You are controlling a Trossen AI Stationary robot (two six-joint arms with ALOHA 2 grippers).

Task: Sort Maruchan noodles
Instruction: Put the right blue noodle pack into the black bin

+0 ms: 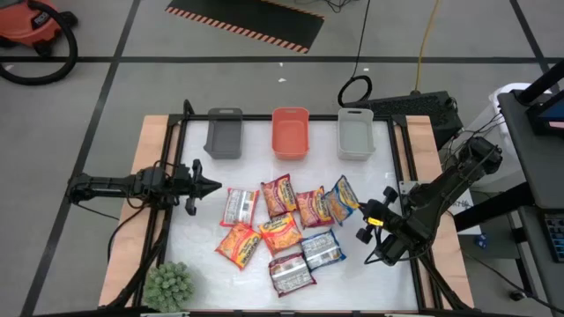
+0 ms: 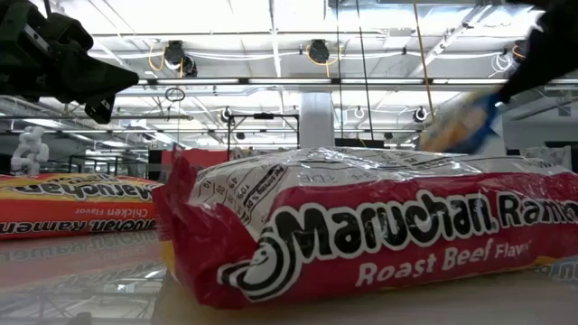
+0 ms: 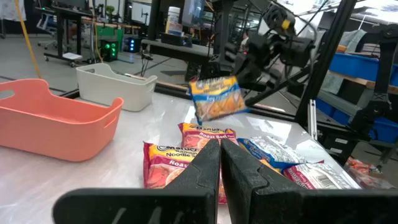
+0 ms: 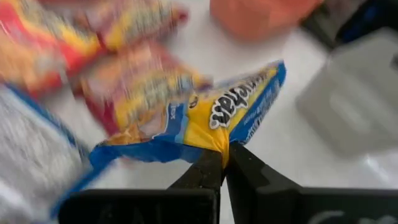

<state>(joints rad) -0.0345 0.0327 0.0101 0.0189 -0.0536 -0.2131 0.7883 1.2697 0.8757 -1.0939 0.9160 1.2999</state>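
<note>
Holding one blue-and-yellow crinkly plastic noodle packet pinched by its edge in my right gripper, lifted just off the right end of the pile of orange, red and silver ramen packets. Next I'd guess it goes to one of the plastic bins; the light grey rectangular bin is closest, with bare table between. My left gripper waits with its fingers together, left of the pile.

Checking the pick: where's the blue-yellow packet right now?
High view: the blue-yellow packet is pinched in the right gripper, at the right edge of the packet pile, below the light grey bin.
</note>
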